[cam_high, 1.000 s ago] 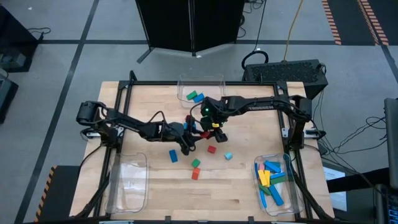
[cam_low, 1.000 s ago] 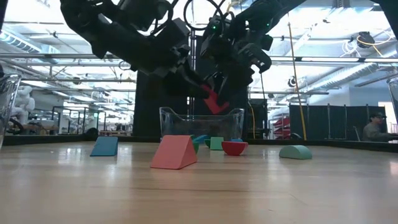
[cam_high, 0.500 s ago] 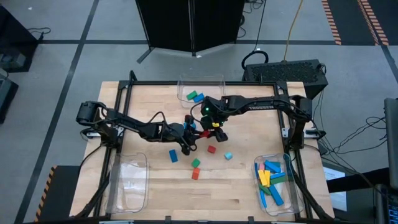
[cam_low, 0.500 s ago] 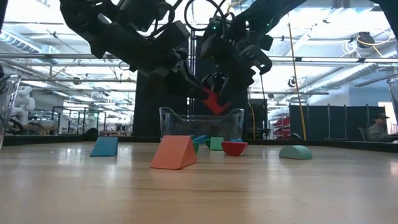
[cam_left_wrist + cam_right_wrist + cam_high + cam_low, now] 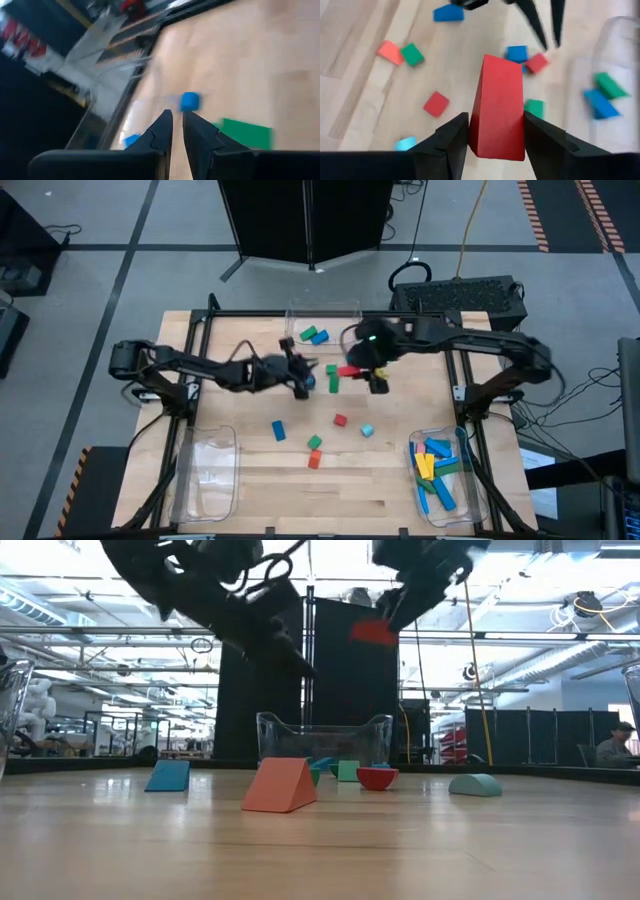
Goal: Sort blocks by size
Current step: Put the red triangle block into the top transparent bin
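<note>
Three clear bins [image 5: 322, 308] stand on the table [image 5: 400, 480]. One red wedge [image 5: 497, 90] sits between the jaws of the right gripper [image 5: 496, 120]. Eight loose blocks [image 5: 436, 103] lie beyond those jaws: two blue, two green, two red, one salmon, one cyan. One bin holds two more, blue and green; another holds overlapping bars, too many to count.

My wooden table [image 5: 250, 480] carries 3 clear bins: far-edge bin [image 5: 322, 315] with blue and green blocks, near-left bin [image 5: 205, 475], near-right bin [image 5: 440, 470] full of bars. Loose blocks [image 5: 340, 420] lie mid-table.
</note>
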You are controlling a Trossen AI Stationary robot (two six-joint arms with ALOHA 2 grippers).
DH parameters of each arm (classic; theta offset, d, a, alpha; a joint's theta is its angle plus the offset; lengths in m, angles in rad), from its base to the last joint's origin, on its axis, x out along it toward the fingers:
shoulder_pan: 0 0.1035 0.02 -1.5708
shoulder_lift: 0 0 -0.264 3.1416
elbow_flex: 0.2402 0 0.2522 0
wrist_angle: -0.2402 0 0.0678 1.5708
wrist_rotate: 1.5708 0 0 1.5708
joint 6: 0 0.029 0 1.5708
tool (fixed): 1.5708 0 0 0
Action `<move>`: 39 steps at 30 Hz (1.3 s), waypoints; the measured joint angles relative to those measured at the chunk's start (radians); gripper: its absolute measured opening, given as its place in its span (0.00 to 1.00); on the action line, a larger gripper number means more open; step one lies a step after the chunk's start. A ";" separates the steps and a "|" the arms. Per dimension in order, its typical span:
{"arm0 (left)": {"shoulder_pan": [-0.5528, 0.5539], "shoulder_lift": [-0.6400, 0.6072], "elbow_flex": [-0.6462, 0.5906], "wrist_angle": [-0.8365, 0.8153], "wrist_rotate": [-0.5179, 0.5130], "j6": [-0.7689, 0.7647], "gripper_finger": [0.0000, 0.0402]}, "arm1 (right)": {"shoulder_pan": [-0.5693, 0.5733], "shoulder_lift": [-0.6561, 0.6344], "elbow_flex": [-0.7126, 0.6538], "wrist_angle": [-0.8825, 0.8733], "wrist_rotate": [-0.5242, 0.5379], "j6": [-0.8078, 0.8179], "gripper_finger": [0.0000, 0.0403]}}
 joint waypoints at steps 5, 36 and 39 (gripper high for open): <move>0.142 -0.050 0.007 -0.093 0.070 -0.080 0.12 | 0.000 -0.144 -0.064 0.055 0.072 0.065 0.42; 0.004 -0.058 0.095 -0.173 0.324 -0.093 0.43 | 0.096 -0.238 -0.658 0.487 0.075 0.429 0.42; 0.002 -0.058 0.095 -0.182 0.324 -0.111 0.43 | 0.166 -0.218 -0.696 0.564 0.075 0.419 0.42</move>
